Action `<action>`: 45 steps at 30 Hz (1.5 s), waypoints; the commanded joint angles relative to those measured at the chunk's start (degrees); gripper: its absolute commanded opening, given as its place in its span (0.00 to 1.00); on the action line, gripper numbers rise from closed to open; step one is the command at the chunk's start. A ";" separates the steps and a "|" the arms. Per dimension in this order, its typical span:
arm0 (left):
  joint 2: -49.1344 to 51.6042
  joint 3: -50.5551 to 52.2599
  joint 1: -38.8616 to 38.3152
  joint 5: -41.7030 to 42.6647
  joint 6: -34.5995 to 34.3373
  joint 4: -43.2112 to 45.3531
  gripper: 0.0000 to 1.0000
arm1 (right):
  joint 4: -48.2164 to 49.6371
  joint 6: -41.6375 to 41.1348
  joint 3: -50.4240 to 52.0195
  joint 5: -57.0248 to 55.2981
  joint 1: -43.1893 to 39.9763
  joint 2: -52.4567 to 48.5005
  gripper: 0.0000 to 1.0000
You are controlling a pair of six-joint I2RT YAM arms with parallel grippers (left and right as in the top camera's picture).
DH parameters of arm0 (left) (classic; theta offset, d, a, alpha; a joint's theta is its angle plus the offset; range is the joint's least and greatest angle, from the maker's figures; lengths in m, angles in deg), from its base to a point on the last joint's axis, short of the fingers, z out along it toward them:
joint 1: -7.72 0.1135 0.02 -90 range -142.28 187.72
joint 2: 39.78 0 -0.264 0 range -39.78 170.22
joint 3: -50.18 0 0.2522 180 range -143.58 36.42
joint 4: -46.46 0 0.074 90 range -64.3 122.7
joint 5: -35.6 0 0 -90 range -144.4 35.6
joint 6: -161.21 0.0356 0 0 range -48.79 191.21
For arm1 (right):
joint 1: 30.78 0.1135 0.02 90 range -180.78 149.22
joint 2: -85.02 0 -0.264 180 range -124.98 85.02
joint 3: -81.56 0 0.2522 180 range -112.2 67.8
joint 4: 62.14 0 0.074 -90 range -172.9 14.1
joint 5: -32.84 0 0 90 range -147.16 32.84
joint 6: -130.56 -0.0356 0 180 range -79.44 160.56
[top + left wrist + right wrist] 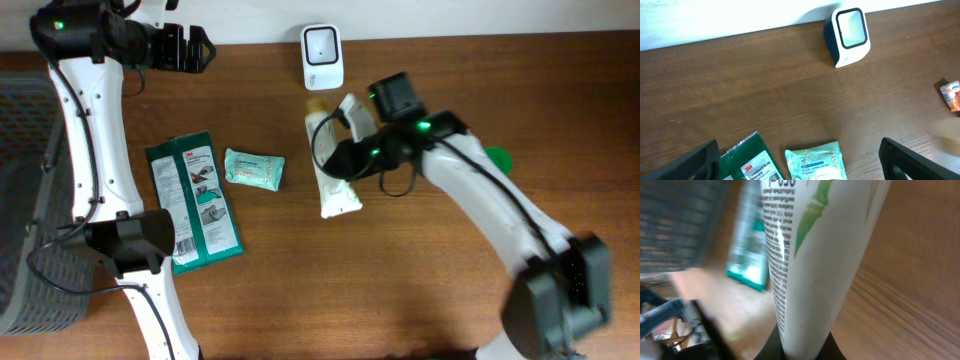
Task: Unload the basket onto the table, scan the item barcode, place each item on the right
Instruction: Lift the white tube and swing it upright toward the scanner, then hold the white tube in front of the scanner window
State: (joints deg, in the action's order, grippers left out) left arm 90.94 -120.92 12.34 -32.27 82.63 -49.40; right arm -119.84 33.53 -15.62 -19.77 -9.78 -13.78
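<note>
Tube [338,195] first: it is held lengthwise over the table [450,80], just in front of the scanner [322,55] with its cap end toward it. My right gripper [348,158] is clamped tight across its middle, and it has left the wood. My left gripper [195,48] hangs wide and empty, well apart to the left. I judge the step is presenting the tube, so I would roll it until the barcode faces the scanner window. Then I would hold it square and steady, near but not touching. It is a soft white tube with a green streak and a column of fine black print; no barcode shows in my views.
</note>
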 commanded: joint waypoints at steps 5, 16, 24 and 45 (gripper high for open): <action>-0.57 -0.44 0.04 0.59 0.90 -0.07 0.99 | 0.79 3.80 -0.92 30.53 -10.49 7.82 0.04; -0.57 -0.44 0.04 0.61 0.90 -0.07 0.99 | 1.31 0.63 -0.94 34.27 -14.32 7.93 0.04; -0.57 -0.44 0.04 0.61 0.90 -0.07 0.99 | -8.98 -6.99 -12.28 7.04 -10.95 5.95 0.04; -0.57 -0.44 0.04 0.59 0.90 -0.07 0.99 | 3.15 27.12 -54.38 -79.80 5.88 -41.59 0.04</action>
State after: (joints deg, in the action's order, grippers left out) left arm 90.94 -120.92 12.34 -32.29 82.61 -49.38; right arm -121.57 48.83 -68.14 -83.99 -5.26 -53.96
